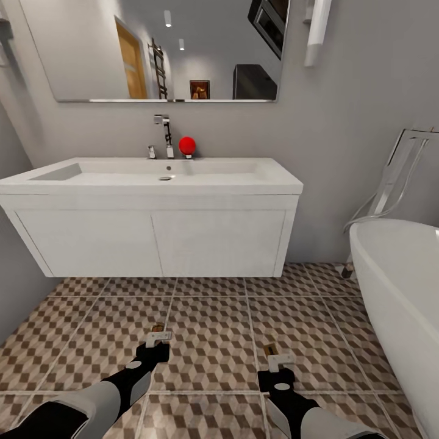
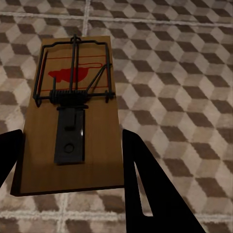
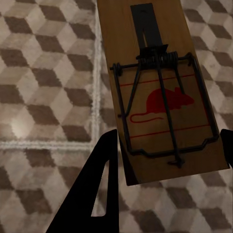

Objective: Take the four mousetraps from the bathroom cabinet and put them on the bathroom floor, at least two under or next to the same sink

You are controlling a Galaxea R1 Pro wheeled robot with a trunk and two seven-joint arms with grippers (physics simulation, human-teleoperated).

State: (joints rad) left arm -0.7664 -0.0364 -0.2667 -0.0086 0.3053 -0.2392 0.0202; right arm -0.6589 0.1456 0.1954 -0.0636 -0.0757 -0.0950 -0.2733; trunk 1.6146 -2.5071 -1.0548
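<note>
Both arms are out in front of the wide shallow white basin on its two-door wall-hung vanity (image 1: 152, 183), chrome tap (image 1: 163, 131) at the back, a red ball (image 1: 187, 145) beside it. The left tool (image 1: 157, 346) grips a flat tan wooden mousetrap (image 2: 70, 116) by its edges, dark fingers (image 2: 145, 184) pressed to the board's sides. The right tool (image 1: 277, 369) is closed the same way on a second tan wooden mousetrap (image 3: 162, 92), red mouse print and black wire bar facing the camera.

Both boards hang above the bathroom floor (image 1: 213, 329), those big tiles with the brown, beige and white cube print and pale grout lines, just in front of the vanity. How close to the tiles they are, I cannot tell.

To my eye, this is the put-down. Doing it well means lowering each board flat, wire side up, until the wood meets tile before the fingers let go, so nothing flips or skids. Edging forward first, toward or under the vanity, would make "next to the sink" beyond doubt.

Smooth matte wood, thin springy wire, glossy hard tile: a dropped board could slide. The white oval bathtub (image 1: 396, 286) curves in on the right, so that arm wants to stay clear of it.
</note>
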